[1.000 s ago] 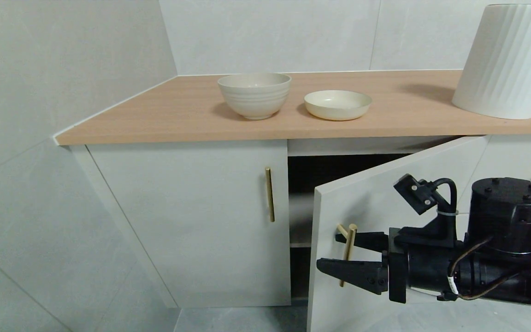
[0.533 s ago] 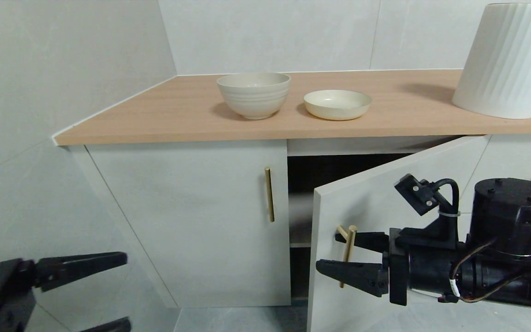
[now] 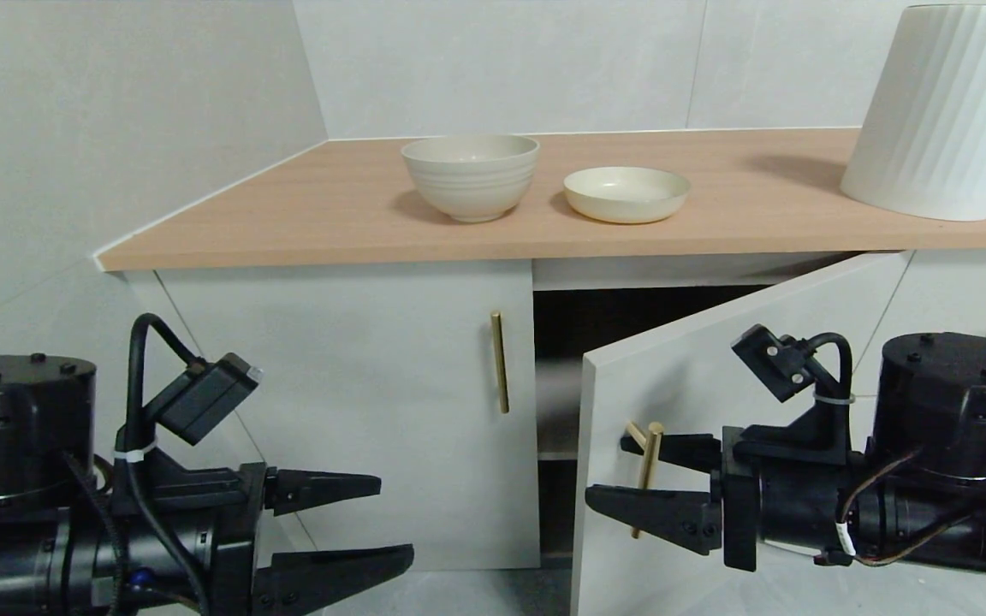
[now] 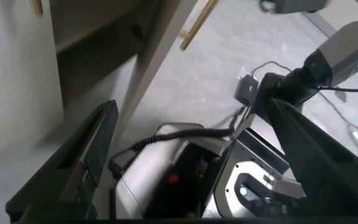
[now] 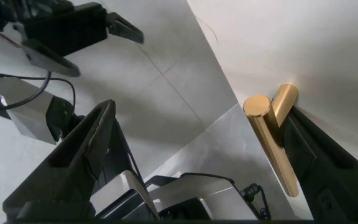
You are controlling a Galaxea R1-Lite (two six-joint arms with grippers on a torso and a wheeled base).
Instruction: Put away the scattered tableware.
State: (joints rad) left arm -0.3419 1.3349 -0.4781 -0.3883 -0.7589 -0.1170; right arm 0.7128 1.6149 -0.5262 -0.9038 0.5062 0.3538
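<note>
Tiled walls [image 3: 116,128], wooden countertop [image 3: 339,210].

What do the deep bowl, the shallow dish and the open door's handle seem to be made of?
Deep bowl: likely glazed ceramic, perhaps melamine; cream, soft sheen, raised rings around its side.
Shallow dish: the same look, smooth and slightly glossy.
Handle: probably metal with a brass-coloured satin finish; a round golden bar.

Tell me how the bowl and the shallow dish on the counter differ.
The bowl is deep and tall; the dish is low and shallow. The bowl has raised rings around its outer wall; the dish's wall is plain. The bowl looks greyer, the dish creamier. Both are round, stand upright and sit apart on the wooden counter, with the bowl on the robot's left of the dish.
</note>
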